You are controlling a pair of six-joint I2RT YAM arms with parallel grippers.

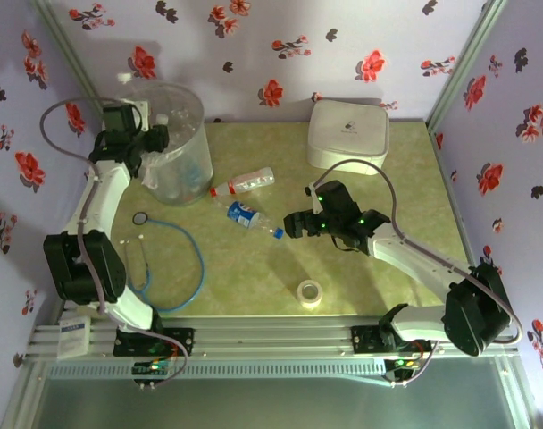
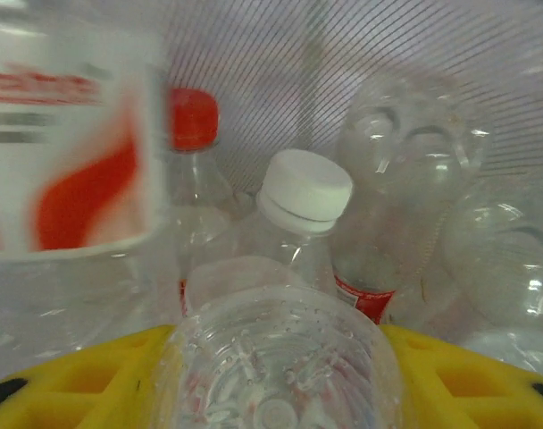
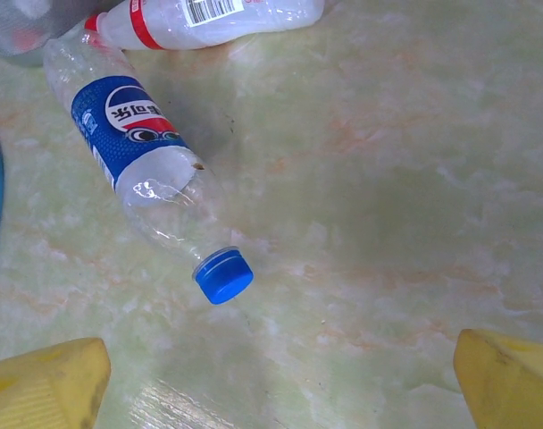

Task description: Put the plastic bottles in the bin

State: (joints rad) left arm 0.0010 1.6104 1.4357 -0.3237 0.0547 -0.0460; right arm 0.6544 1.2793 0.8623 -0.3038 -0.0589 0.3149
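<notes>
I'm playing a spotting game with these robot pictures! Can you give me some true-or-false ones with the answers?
1. Two bottles lie on the table: a blue-label bottle and a red-label bottle. True.
2. The blue-label bottle has a red cap. False: its cap is blue.
3. The right gripper holds a bottle. False: it is open and empty, above the blue-label bottle.
4. The left gripper grips a clear bottle at the bin. True.

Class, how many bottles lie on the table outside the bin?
2: a red-label bottle near the bin, and a blue-label bottle beside it. Others may hide behind the bin.
</notes>
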